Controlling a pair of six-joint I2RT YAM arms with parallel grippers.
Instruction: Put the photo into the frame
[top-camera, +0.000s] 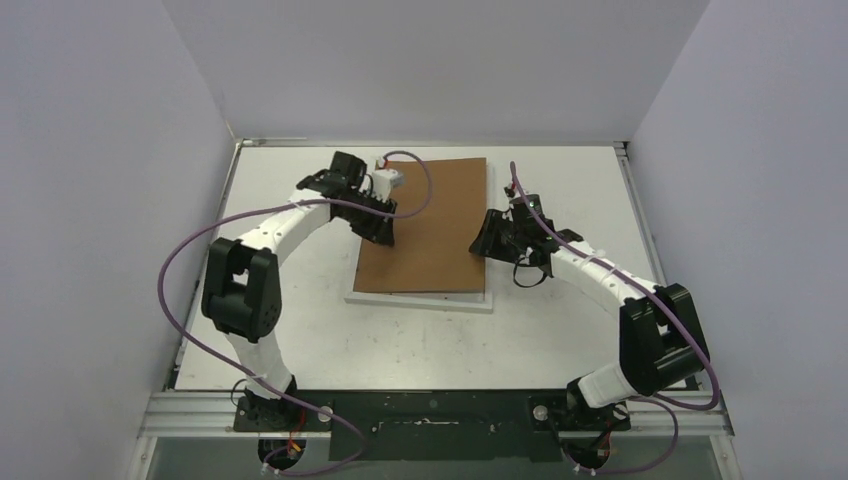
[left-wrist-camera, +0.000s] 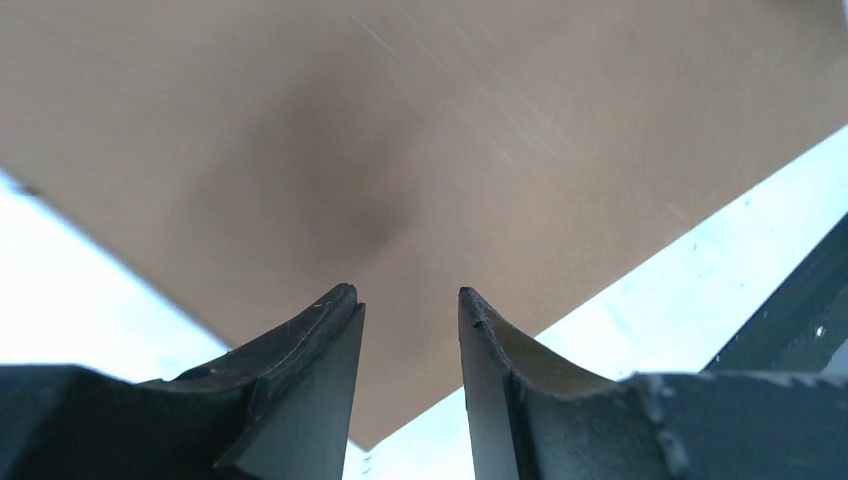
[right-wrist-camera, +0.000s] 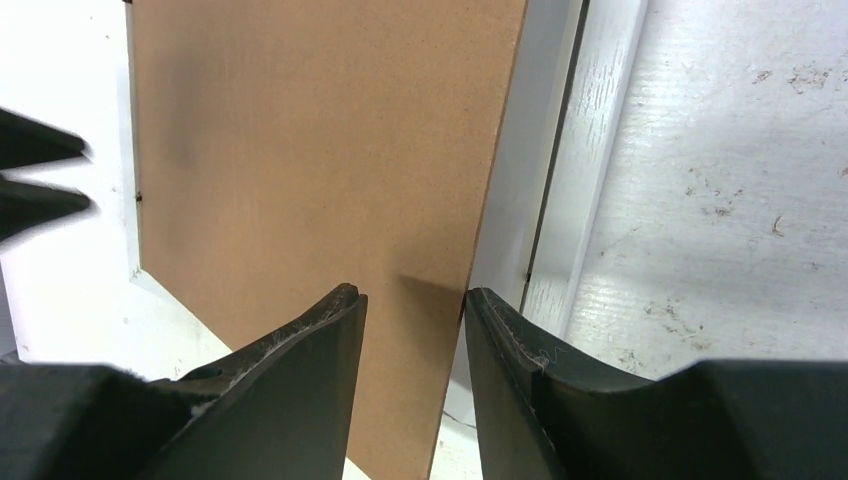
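Observation:
The photo is hidden. A brown backing board (top-camera: 430, 225) lies slightly askew on the white frame (top-camera: 420, 297), of which the near and right strips show under the board's edges. My left gripper (top-camera: 385, 235) hovers at the board's left edge, its jaws apart with nothing between them. In the left wrist view the left gripper (left-wrist-camera: 408, 295) looks down at a slant on the board (left-wrist-camera: 400, 120). My right gripper (top-camera: 487, 240) stands at the board's right edge, open too. Under the right gripper (right-wrist-camera: 410, 295) the board (right-wrist-camera: 320, 150) has its edge running between the fingers, beside the frame's white rail (right-wrist-camera: 600, 150).
The white table (top-camera: 560, 330) has scuffs and specks to the right of the frame (right-wrist-camera: 730, 150). Grey walls close in on the left, right and back. The left gripper's fingertips (right-wrist-camera: 35, 170) show at the far side of the board in the right wrist view.

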